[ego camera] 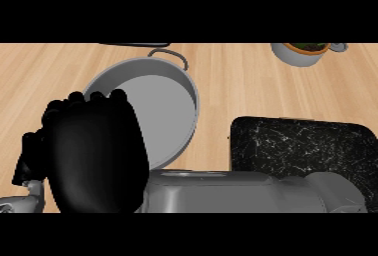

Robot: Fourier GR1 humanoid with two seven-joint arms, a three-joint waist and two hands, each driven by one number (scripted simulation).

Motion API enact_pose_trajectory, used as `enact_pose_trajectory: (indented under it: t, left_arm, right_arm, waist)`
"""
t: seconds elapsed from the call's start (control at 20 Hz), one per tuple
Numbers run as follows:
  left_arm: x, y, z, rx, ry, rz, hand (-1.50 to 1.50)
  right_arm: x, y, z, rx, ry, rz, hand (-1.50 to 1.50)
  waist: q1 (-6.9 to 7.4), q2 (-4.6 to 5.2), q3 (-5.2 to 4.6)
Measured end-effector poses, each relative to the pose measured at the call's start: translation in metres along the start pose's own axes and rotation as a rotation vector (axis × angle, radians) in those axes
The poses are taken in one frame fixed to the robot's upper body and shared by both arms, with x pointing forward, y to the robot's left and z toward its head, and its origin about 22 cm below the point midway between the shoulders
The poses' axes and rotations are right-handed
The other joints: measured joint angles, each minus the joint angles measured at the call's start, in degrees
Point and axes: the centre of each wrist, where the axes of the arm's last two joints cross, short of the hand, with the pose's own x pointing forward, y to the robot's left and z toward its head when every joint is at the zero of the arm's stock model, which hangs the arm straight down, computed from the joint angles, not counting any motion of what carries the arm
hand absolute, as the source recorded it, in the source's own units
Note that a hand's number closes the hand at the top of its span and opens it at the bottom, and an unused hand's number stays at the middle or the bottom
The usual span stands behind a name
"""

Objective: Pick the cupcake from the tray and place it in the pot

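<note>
Right robot hand (92, 150) looms at 8 o'clock, overlapping grey pot's (173, 107) rim; grip impossible to tell, cupcake nowhere visible. Black speckled tray (303, 145) bare at 4 o'clock. Open table (244, 85) between.

Right hand (92, 155) hides pot (159, 85) rim (tray (295, 145) btm cut).

A white mug (299, 54) (plant inside) stands on the wooden counter (244, 85).

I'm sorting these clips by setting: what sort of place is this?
Most likely a kitchen counter: a light wooden worktop carries a grey metal pot with a handle, a dark speckled tray, and a small potted plant at the far edge.
</note>
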Motion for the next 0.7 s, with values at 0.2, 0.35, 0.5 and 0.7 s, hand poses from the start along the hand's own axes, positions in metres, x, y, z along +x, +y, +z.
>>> enact_pose_trajectory:
  t: [0.2,0.35,0.5,0.7]
  left_arm:
    - [0.005,0.004,0.000,0.006,-0.006,0.001,0.00]
    - [0.002,0.003,0.000,0.010,-0.006,0.004,0.00]
    - [-0.003,0.002,0.006,0.008,-0.004,0.003,0.00]
    - [0.003,-0.001,0.001,-0.005,-0.018,0.005,0.00]
  right_arm:
    - [-0.001,0.003,-0.026,-0.011,0.030,-0.018,1.50]
    - [-0.006,0.011,-0.045,-0.017,0.058,-0.026,1.50]
    - [-0.019,0.023,-0.063,-0.022,0.092,-0.039,1.50]
    - [-0.035,0.034,-0.086,-0.008,0.133,-0.042,1.50]
  waist:
    - [-0.16,0.23,0.02]
    - [-0.48,0.39,0.02]
    - [-0.33,0.55,0.04]
    - [0.18,0.95,0.01]
